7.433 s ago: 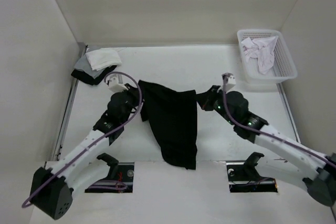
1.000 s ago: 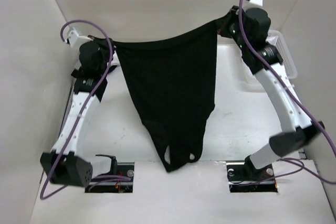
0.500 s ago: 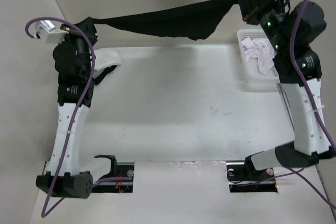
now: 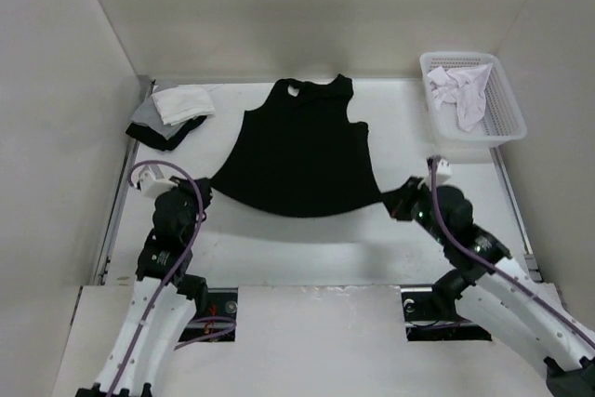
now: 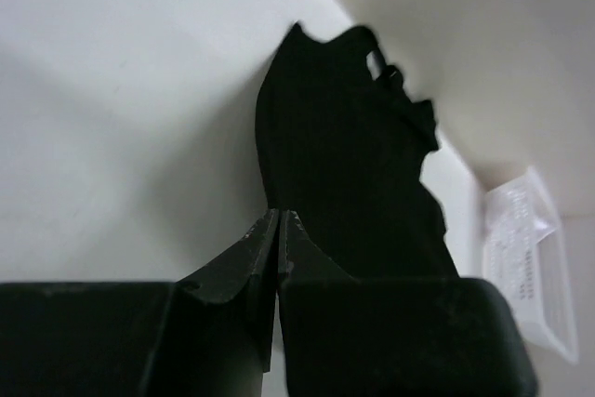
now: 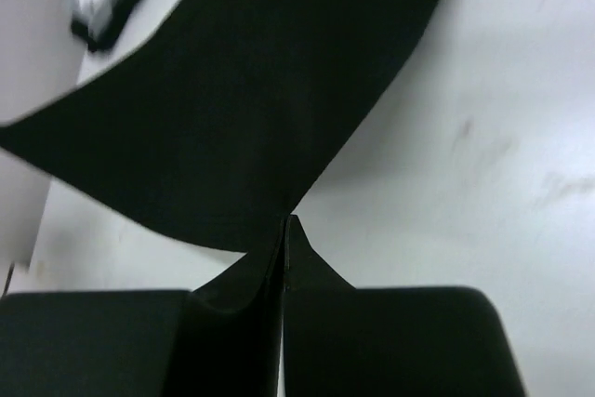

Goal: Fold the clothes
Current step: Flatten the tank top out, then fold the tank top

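Top external: black shirt (image 4: 297, 160) lies lengthwise; neck far, hem near.

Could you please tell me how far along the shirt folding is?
Done: the black shirt lies spread open, collar farthest away. In hand: the left gripper and right gripper pinch its near hem corners, jaws shut. Left: every fold; none is made yet.

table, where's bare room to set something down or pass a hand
Bare: the near strip in front of the plain black soft shirt, and the gap between it and the white plastic basket. Crowded: back left, around the white, grey and black cloth pile.
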`<control>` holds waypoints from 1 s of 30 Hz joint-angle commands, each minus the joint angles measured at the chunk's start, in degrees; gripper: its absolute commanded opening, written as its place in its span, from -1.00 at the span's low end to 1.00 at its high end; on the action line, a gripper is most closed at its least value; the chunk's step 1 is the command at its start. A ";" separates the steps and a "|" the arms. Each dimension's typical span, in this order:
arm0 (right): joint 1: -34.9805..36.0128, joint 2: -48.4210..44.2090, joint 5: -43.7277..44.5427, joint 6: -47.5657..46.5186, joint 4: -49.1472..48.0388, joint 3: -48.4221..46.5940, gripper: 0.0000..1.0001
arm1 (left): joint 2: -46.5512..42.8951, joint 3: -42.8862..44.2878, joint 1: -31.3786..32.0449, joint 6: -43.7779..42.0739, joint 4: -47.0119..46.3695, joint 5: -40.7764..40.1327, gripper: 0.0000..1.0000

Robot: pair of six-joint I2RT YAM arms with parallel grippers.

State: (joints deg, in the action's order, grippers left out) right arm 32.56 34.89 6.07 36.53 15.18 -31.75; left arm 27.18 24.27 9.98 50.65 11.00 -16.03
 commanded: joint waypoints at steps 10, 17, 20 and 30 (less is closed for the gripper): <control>43.31 -13.12 28.37 27.45 19.53 3.47 -1.00 | -20.86 7.36 4.22 3.58 30.74 -2.16 -1.00; 28.54 3.14 23.33 10.61 7.01 -4.11 -0.97 | -10.07 6.14 2.90 1.12 12.42 -4.00 -1.00; 11.41 10.34 9.28 3.30 -6.60 -5.34 -0.98 | 3.28 6.48 3.07 1.73 -3.05 -5.06 -1.00; -19.40 54.62 -12.12 2.05 -25.37 -33.34 -1.00 | 64.18 42.74 1.58 -0.37 -25.95 -6.65 -0.99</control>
State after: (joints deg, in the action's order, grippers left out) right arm 17.21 81.56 0.97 40.25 -1.34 -56.55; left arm 83.50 57.04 12.62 52.58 -5.78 -21.91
